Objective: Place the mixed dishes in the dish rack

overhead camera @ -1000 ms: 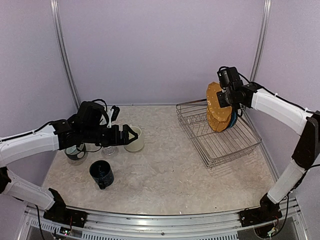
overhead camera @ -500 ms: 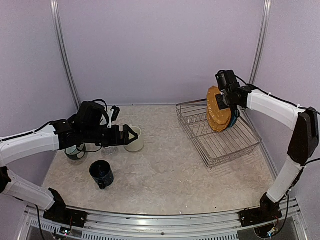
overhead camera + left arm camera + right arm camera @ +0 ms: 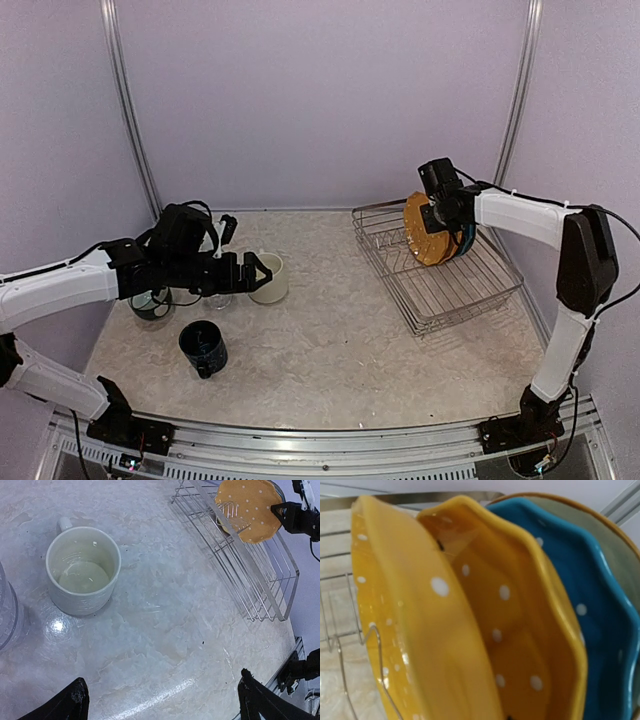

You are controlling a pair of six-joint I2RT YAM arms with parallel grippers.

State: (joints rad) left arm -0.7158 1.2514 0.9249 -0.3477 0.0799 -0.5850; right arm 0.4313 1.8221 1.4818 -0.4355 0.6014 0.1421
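My left gripper (image 3: 258,270) is open and empty, hovering just left of the cream mug (image 3: 270,279); in the left wrist view the mug (image 3: 82,575) stands upright ahead of my spread fingertips (image 3: 75,702). The dark blue mug (image 3: 203,347), the grey-teal cup (image 3: 151,304) and the clear glass (image 3: 218,297) stand near it. My right gripper (image 3: 432,207) holds the rim of a yellow dotted plate (image 3: 428,232) standing on edge in the dish rack (image 3: 440,285). The right wrist view shows this plate (image 3: 415,630), a second yellow plate (image 3: 520,630) and a blue plate (image 3: 605,625) side by side.
A further plate with a brown rim (image 3: 615,550) stands behind the blue one. The rack's near wire wall (image 3: 250,570) runs diagonally across the left wrist view. Purple walls close in the table on the back and both sides.
My right gripper has moved left and down, carrying the yellow plate lower into the rack. The left arm has not moved.
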